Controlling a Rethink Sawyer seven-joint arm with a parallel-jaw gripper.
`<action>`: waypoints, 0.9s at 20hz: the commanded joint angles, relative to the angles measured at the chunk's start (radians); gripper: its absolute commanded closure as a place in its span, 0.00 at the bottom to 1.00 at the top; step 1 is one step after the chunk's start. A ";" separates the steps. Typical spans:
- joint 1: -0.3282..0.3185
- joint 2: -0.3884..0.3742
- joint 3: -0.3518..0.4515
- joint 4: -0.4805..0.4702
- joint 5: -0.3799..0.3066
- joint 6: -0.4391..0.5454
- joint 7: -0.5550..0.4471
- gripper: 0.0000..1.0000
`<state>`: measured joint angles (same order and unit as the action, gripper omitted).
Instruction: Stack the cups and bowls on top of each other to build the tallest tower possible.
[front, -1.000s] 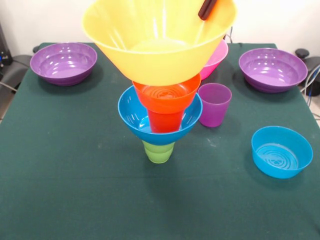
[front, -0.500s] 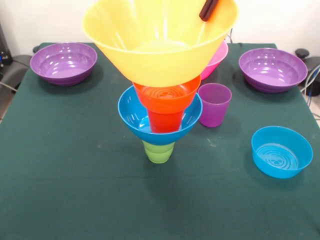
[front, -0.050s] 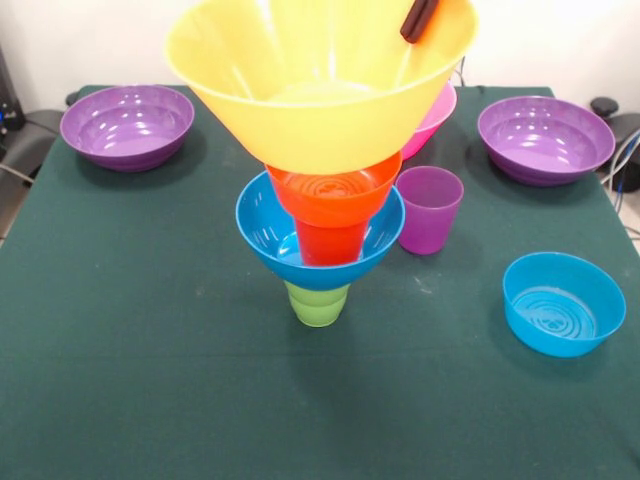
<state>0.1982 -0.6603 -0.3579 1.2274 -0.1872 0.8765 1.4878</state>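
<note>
Two purple bowls (front, -0.050s: 127, 125) (front, -0.050s: 545, 138) flank the bench (front, -0.050s: 150, 380). Centre, the tower (front, -0.050s: 320, 240): green cup, blue bowl, orange cup, orange bowl, yellow bowl (front, -0.050s: 300, 90) atop. The gripper (front, -0.050s: 417, 18) is at its rim; grip state indiscernible.

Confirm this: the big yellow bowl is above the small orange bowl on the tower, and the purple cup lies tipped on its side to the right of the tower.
One thing is off. The front view shows the purple cup standing upright, mouth up, not tipped over. The rest holds: it stands right of the tower, and the big yellow bowl is above the small orange bowl.
</note>
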 joint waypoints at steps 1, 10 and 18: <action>0.007 0.025 0.093 0.014 0.025 -0.059 0.178 1.00; 0.007 0.026 0.098 0.025 0.038 -0.086 0.178 1.00; 0.004 0.027 0.102 0.034 0.050 -0.105 0.166 1.00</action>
<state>0.1982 -0.6603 -0.3577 1.2274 -0.1540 0.8249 1.4878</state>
